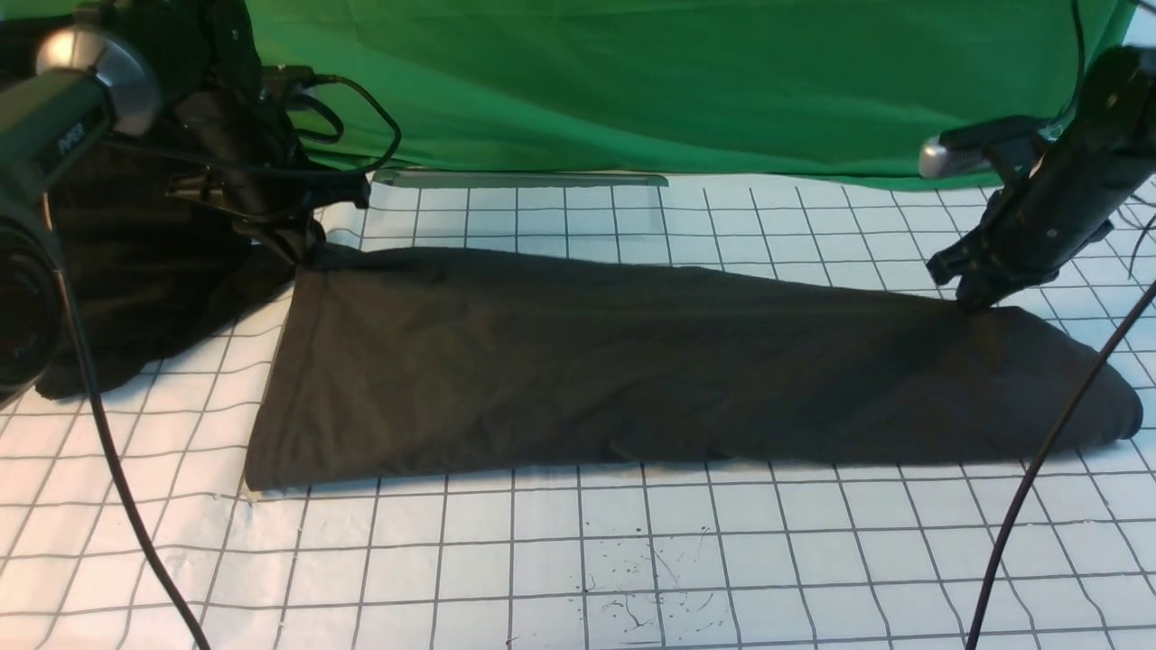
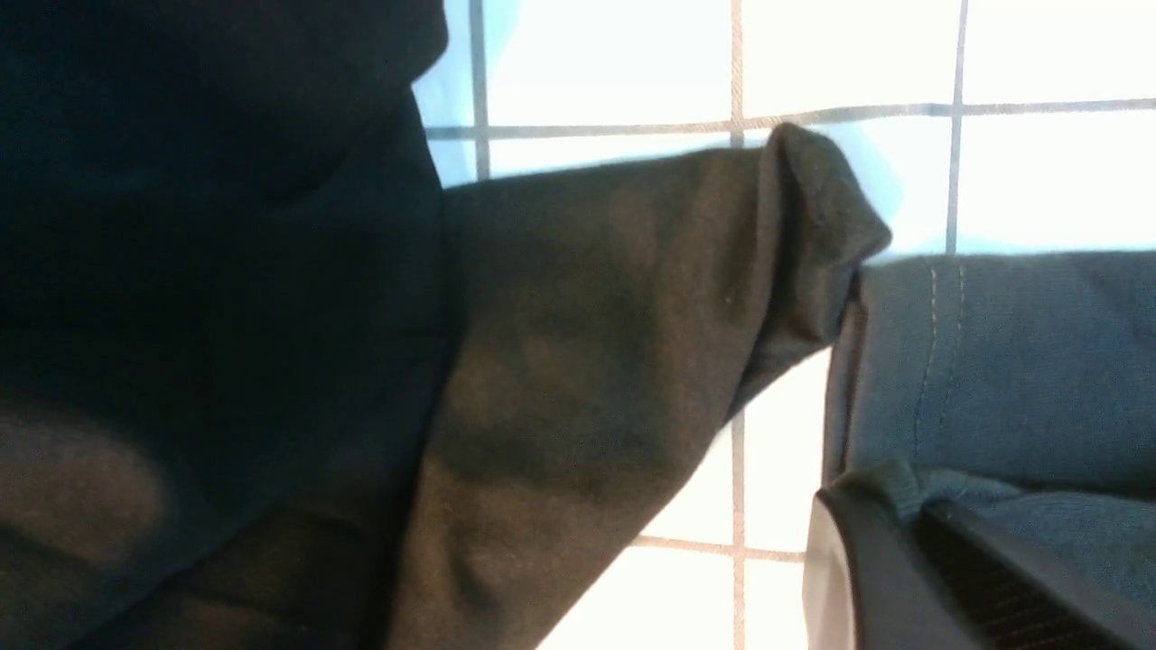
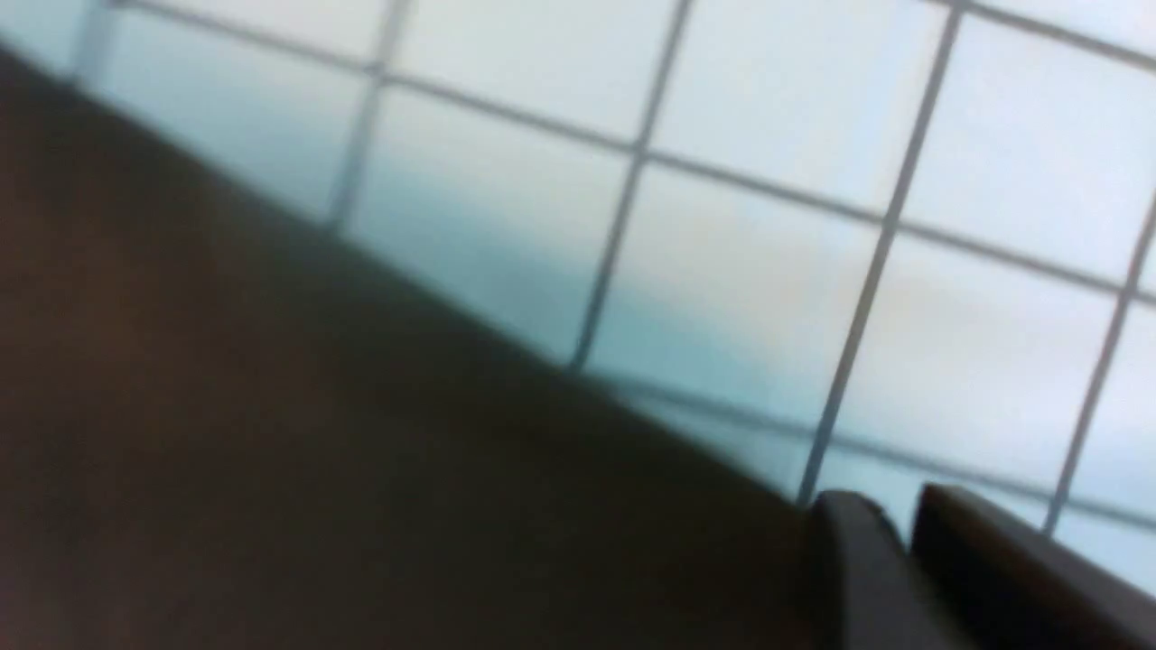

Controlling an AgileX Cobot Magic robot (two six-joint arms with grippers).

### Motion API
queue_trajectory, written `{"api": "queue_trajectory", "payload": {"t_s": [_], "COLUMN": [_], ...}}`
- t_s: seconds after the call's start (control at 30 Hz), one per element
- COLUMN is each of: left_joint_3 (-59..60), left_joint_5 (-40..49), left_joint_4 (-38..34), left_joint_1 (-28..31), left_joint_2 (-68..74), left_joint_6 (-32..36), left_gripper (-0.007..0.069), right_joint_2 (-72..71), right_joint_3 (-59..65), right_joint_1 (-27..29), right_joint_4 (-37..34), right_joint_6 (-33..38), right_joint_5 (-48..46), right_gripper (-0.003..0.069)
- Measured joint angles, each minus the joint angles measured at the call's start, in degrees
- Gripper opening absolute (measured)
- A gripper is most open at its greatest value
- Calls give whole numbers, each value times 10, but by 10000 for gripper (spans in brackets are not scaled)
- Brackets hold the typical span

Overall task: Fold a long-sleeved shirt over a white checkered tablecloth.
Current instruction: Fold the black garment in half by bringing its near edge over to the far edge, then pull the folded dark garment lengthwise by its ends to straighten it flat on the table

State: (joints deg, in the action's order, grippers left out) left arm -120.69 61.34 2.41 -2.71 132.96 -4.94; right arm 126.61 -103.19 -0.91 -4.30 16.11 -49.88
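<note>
Lengthwise fold done: the shirt (image 1: 632,361) spans between my end effectors, crosswise folds likely remaining. My right end effector (image 1: 975,302) is opening at its edge; my left end effector (image 1: 302,253) meets its corner, grip unclear.

One shirt (image 1: 632,361), one tablecloth (image 1: 632,560), perhaps one heap (image 1: 135,298).
</note>
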Motion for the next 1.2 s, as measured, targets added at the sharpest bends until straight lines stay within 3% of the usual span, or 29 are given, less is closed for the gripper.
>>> {"api": "queue_trajectory", "payload": {"t_s": [0.03, 0.07, 0.1, 0.27, 0.4, 0.43, 0.47, 0.53, 0.67, 0.77, 0.83, 0.87, 0.9, 1.0, 1.2], "left_joint_3": [0, 0, 0, 0, 0, -3, -4, -25, -72, -90, -93, -94, -94, -97, -97], "left_joint_5": [-2, -3, -3, -7, -15, -18, -17, 5, 60, 73, 80, 80, 81, 81, 81], "left_joint_4": [0, 0, 0, 2, 15, 35, 39, 87, 87, 30, -77, -98, -104, -97, -80], "left_joint_1": [0, 0, 0, 0, 0, 0, 0, 0, 0, 0, -3, -7, -10, -44, -73], "left_joint_2": [0, 0, 0, 0, 0, 0, 0, 0, 0, -5, -16, -17, -17, -7, 63], "left_joint_6": [0, 0, 0, 0, 0, 0, 0, -15, -26, -4, 41, 57, 60, 95, 101], "left_gripper": [20, 20, 20, 49, 139, 223, 234, 387, 488, 459, 307, 222, 204, 28, 0], "right_joint_2": [2, 2, 2, 2, 2, 1, 0, -17, -63, -94, -133, -145, -145, -174, -180], "right_joint_3": [0, 0, -3, -35, -68, -92, -96, -113, -114, -109, -93, -87, -87, -60, -33], "right_joint_1": [0, 0, -1, -2, -2, -2, -3, -5, -9, -12, -17, -18, -18, -19, -24], "right_joint_4": [2, 3, 5, 7, 8, 9, 9, 12, 12, 13, 13, 13, 12, 6, 7], "right_joint_6": [-3, -4, -9, -17, -33, -37, -37, -43, -47, -48, -48, -48, -48, -48, -48], "right_joint_5": [10, 12, 17, -18, -73, -119, -123, -167, -181, -182, -182, -182, -182, -169, -166], "right_gripper": [209, 209, 306, 427, 403, 354, 341, 235, 144, 111, 95, 93, 93, 91, 92]}}
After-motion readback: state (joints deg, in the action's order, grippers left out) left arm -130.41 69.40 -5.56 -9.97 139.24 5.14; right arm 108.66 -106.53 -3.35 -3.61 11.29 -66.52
